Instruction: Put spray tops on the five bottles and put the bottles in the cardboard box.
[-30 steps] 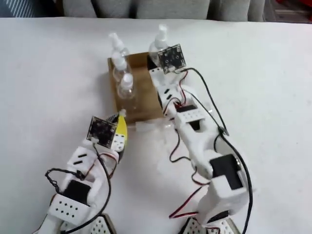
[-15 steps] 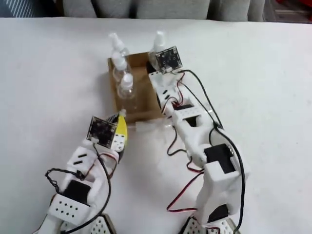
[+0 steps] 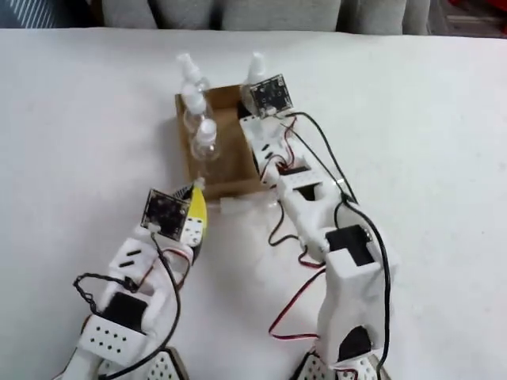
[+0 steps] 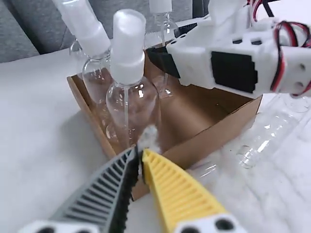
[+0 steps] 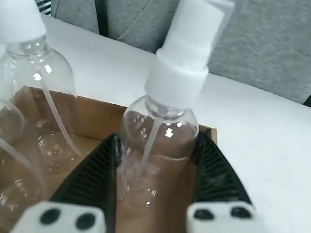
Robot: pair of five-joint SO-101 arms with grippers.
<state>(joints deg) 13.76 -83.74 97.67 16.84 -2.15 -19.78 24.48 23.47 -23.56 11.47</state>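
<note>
Nearest the camera, at the lower left of the high view, the left arm's grey-and-yellow gripper (image 4: 140, 158) sits at the near edge of the box. Its jaws are pressed almost together on a small white piece (image 4: 148, 137), which I judge to be a spray top's part. This arm has not moved over the last second.

Just beside the box's near right corner, at the centre of the high view, 1 clear plastic bottle with no top (image 4: 265, 138) lies on its side on the white table (image 3: 412, 119).

Behind it stands the shallow brown cardboard box (image 4: 228, 127). A row of 3 clear bottles with white spray tops (image 3: 192, 101) stands upright along its left side.

The change is at the far end. The right arm has stretched forward and its wrist has drifted slightly left, carrying its load lower at the upper centre of the high view. The right arm's black gripper (image 5: 156, 148) is clamped around the belly of a 4th clear bottle with a white spray top (image 5: 158, 131). The bottle is upright, with its base over the box floor close to the far wall. I cannot tell whether it touches the floor.

So the 4th bottle looks nearly placed. The lying bottle has yet to be capped and boxed.
</note>
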